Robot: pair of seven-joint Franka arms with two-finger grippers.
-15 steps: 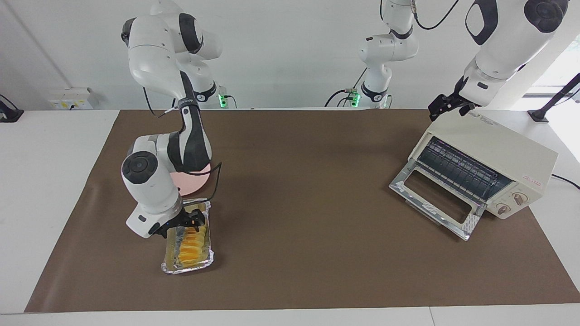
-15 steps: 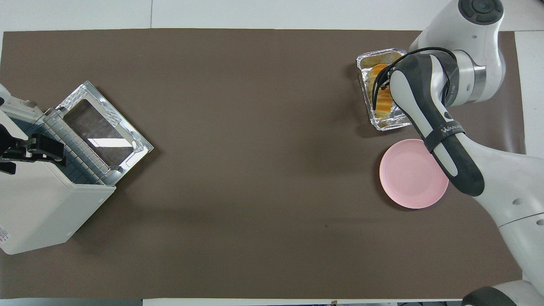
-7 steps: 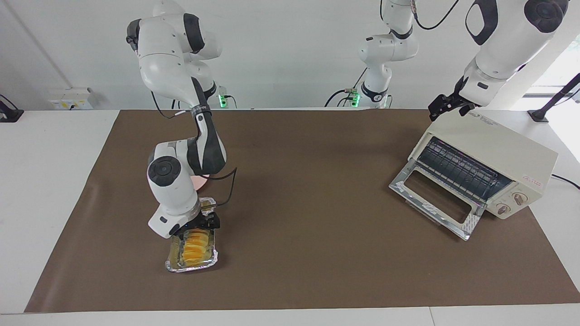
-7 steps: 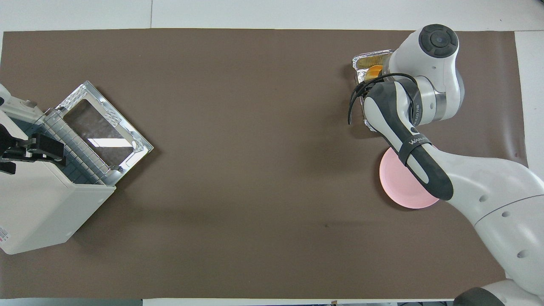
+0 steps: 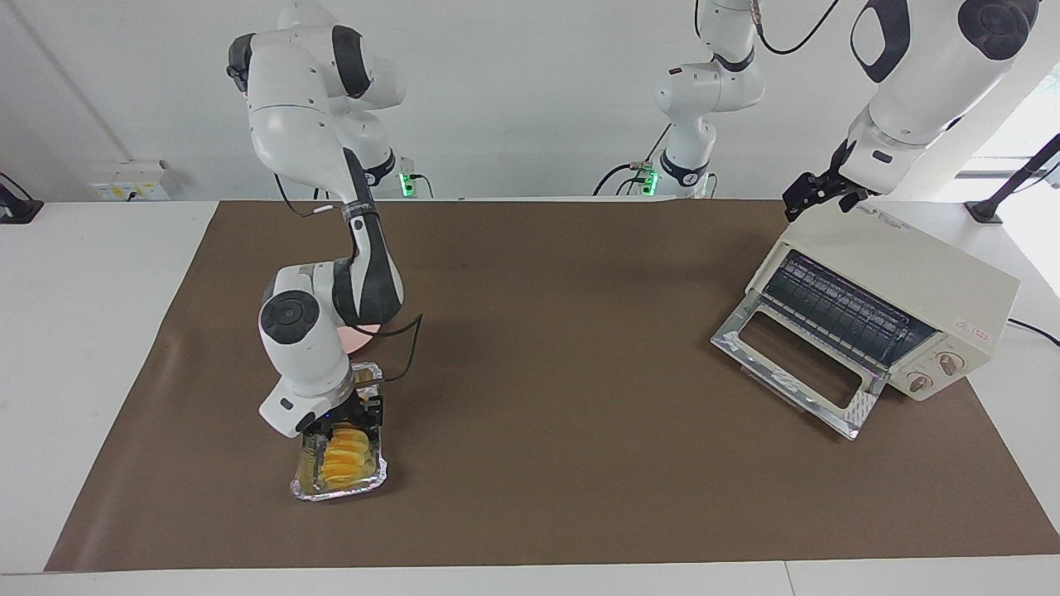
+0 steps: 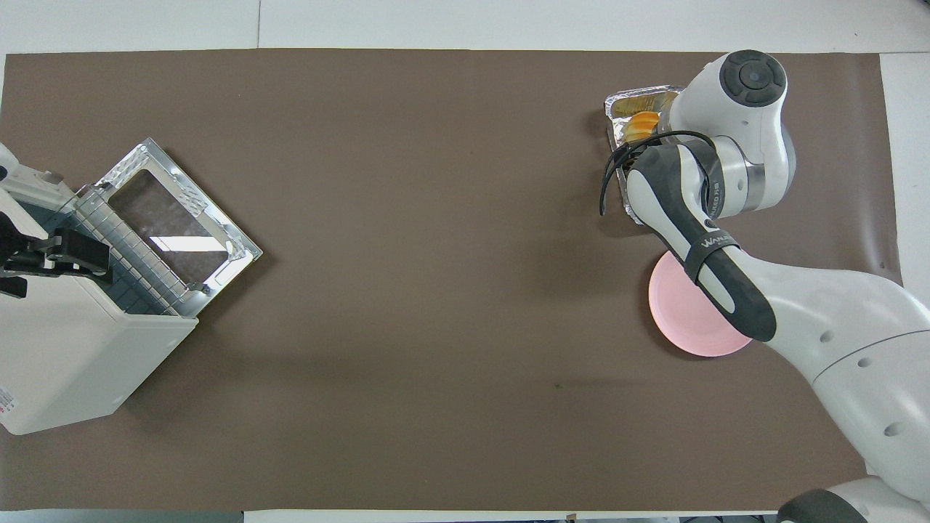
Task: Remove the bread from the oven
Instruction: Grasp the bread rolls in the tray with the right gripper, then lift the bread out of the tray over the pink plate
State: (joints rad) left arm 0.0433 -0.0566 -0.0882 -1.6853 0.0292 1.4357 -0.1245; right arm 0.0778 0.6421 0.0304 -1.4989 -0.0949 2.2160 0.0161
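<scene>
The bread (image 5: 344, 458) lies in a crinkled silver foil tray (image 5: 335, 490) on the brown mat, toward the right arm's end; in the overhead view only the bread's end (image 6: 641, 123) farther from the robots shows in the tray (image 6: 631, 98). My right gripper (image 5: 354, 411) is down in the tray at the bread's end nearer the robots, hidden from above by the wrist. The cream-white oven (image 5: 919, 269) stands toward the left arm's end with its glass door (image 5: 795, 364) dropped open and nothing on its rack. My left gripper (image 5: 816, 197) sits at the oven's top edge and waits; it also shows in the overhead view (image 6: 73, 253).
A round pink plate (image 6: 679, 319) lies beside the foil tray, nearer the robots, partly under the right arm; only its edge shows in the facing view (image 5: 362, 339). From above, the oven (image 6: 65, 363) and its door (image 6: 174, 218) lie at the mat's edge. The left arm's base stands at the back.
The right wrist has turned and shifted over the tray. The foil tray with the bread has swung with it, ending slightly toward the right arm's end. The left arm has not moved.
</scene>
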